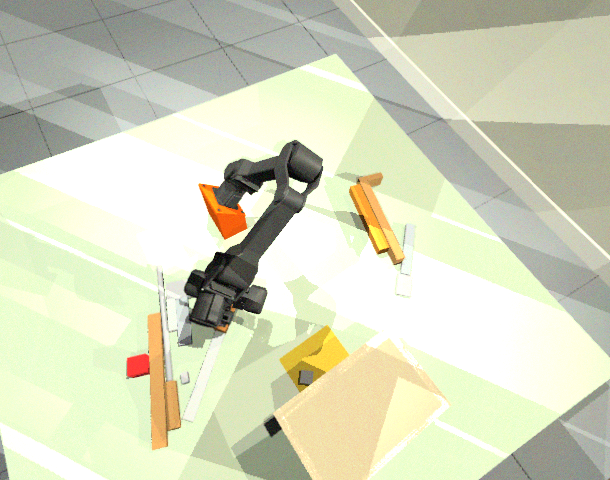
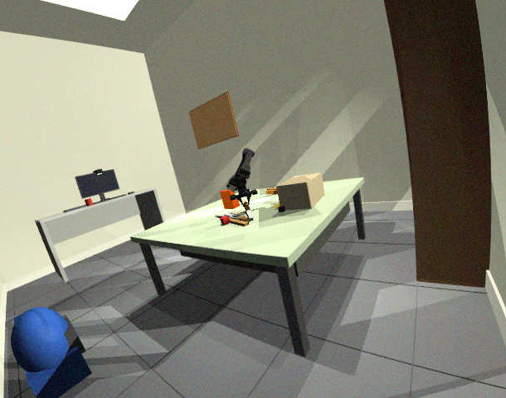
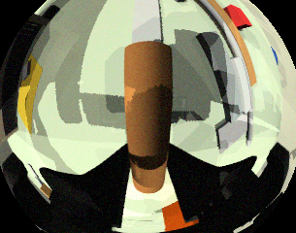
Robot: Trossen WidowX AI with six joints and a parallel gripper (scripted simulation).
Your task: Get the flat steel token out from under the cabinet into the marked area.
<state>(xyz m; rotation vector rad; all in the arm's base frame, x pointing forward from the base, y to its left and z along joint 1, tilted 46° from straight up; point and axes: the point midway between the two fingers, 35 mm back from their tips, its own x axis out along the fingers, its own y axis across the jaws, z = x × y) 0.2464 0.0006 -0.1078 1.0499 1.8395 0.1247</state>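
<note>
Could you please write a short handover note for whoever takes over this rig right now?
Gripper: shut on the brown handle of a long tool with a pale blade, which runs from the gripper across the table.
Cabinet: stands at the table's edge, with the yellow marked area in front of it.
A small grey square lies on the yellow area by the cabinet; it may be the token, but I cannot confirm it.
Spare sticks and a red block lie beside the blade.
Done: tool picked up.
Left: confirm the token lies free and flat inside the area, set the tool down away from both, open, retreat.
</note>
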